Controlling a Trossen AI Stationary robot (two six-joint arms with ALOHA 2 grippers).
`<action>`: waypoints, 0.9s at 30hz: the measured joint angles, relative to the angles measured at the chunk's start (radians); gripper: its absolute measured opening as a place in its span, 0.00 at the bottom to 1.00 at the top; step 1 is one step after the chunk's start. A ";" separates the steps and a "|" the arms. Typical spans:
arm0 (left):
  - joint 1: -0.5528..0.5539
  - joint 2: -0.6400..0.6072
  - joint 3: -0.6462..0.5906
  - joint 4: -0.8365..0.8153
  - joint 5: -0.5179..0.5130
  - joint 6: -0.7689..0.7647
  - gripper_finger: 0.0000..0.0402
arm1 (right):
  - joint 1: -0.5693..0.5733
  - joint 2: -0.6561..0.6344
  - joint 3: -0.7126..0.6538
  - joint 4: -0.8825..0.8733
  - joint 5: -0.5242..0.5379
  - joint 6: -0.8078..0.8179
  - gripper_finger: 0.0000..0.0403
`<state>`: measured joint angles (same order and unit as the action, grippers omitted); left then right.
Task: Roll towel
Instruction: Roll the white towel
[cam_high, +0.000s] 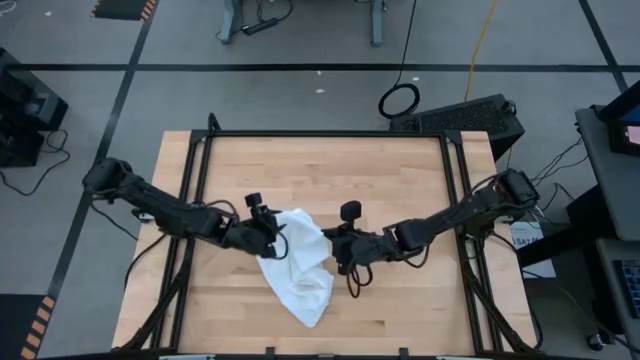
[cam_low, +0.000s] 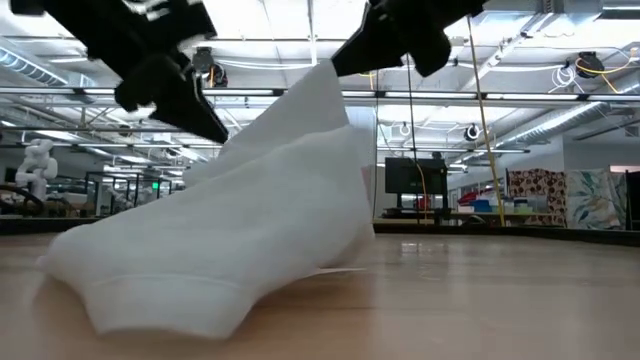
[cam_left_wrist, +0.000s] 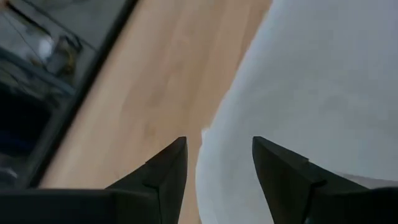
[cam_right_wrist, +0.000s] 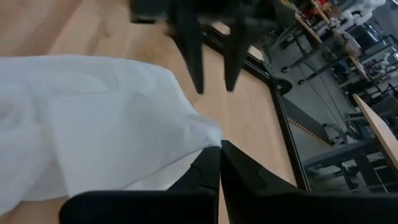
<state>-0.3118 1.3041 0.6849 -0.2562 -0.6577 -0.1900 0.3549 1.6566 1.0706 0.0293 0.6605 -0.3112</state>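
Observation:
The white towel lies crumpled at the middle of the wooden table. One side of it is raised into a peak, and the rest rests on the tabletop. My right gripper is at the towel's right side, shut on it. My left gripper is open at the towel's left side. In the left wrist view its two fingers stand on either side of a towel edge. I cannot tell whether they touch the towel. My right gripper pinches a corner of the towel between its two shut fingers, coming from the table's right side. Whether it holds one layer or several, I cannot tell. The corner is lifted clear of the table. The cloth slopes down from it to the part lying on the wood.
A black metal frame runs along the table's left, far and right sides. There is bare wood at the far half of the table and near the right front.

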 joint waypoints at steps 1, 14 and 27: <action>0.024 0.000 -0.014 0.011 0.032 -0.008 0.47 | 0.007 0.000 0.000 -0.004 -0.001 -0.002 0.00; 0.187 0.001 -0.171 0.336 0.394 0.064 0.47 | 0.083 0.000 0.000 -0.035 -0.042 -0.003 0.00; 0.214 0.014 -0.172 0.565 0.534 0.232 0.47 | 0.079 0.006 0.000 -0.009 -0.140 0.067 0.00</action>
<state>-0.0979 1.3179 0.5125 0.3083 -0.1234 0.0415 0.4339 1.6629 1.0706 0.0201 0.5209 -0.2438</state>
